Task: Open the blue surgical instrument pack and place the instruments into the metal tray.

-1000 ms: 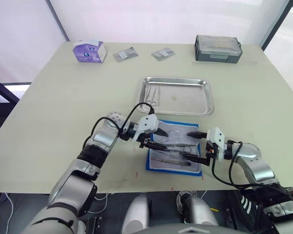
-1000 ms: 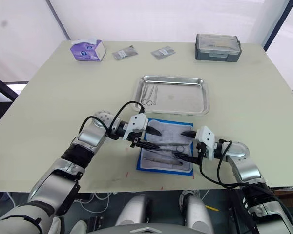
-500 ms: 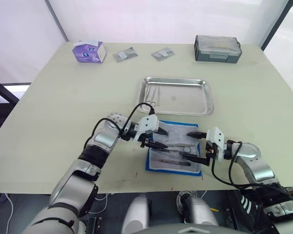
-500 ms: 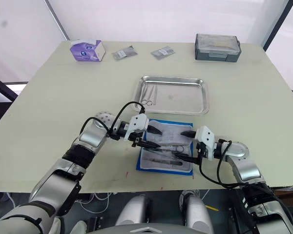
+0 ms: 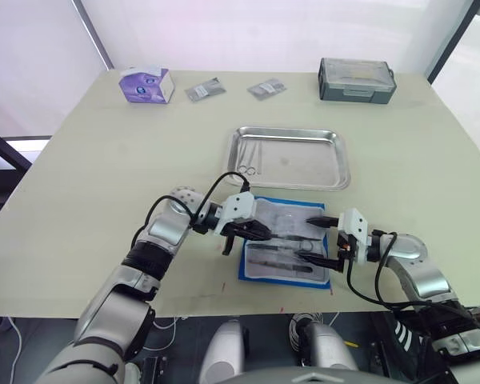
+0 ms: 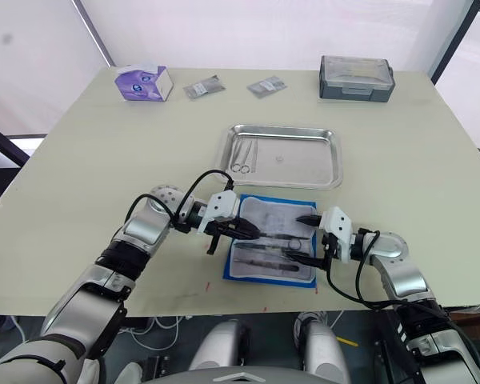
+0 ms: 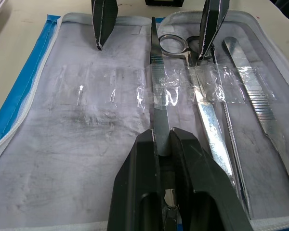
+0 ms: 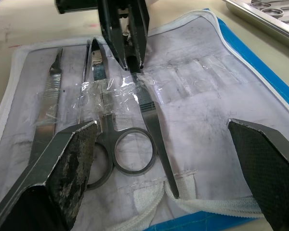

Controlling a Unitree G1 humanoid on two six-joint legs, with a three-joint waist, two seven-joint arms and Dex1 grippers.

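Cream table (image 5: 104, 160) carries the metal tray (image 5: 289, 132), which holds a few instruments at its left end, and just in front of it the blue surgical instrument pack (image 5: 260, 203), lying open. Inside, the left claw (image 7: 164, 142) is clamped on a straight silver forceps (image 7: 155, 62) taped to the lining. The right claw (image 5: 313, 239) hovers with fingers wide apart over the ring-handled scissors (image 8: 123, 149).

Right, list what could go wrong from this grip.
The left gripper is shut on the tweezers, which lie under a clear strap with the scissors; pulling may drag the blue surgical instrument pack or neighbours along. The open right gripper straddles the tweezers' other end and could obstruct the pull.
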